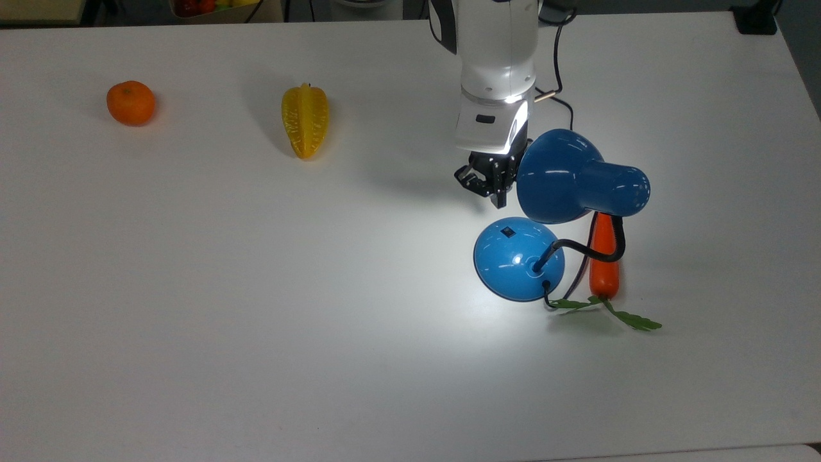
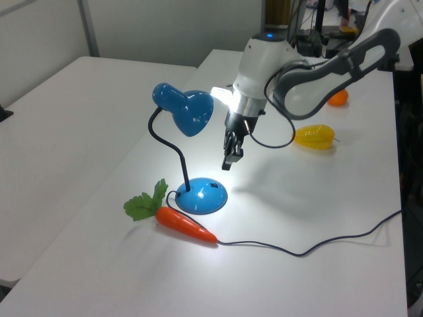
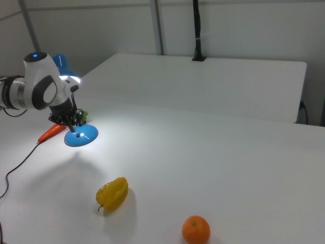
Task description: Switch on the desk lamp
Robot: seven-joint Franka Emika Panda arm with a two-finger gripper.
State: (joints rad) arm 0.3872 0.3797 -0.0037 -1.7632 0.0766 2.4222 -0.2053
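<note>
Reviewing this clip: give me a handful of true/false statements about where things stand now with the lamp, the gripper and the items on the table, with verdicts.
1. The desk lamp is lit, with a bright pool on the table. True.
2. The gripper is pressing the black switch. False: it hangs above the base, clear of the uncovered switch.
3. The carrot lies beside the lamp base. True.
4. The star fruit sits on the lamp base. False: it lies apart on the table, toward the top view's left.
5. The orange is held in the gripper. False: it rests on the table, far from the gripper.
</note>
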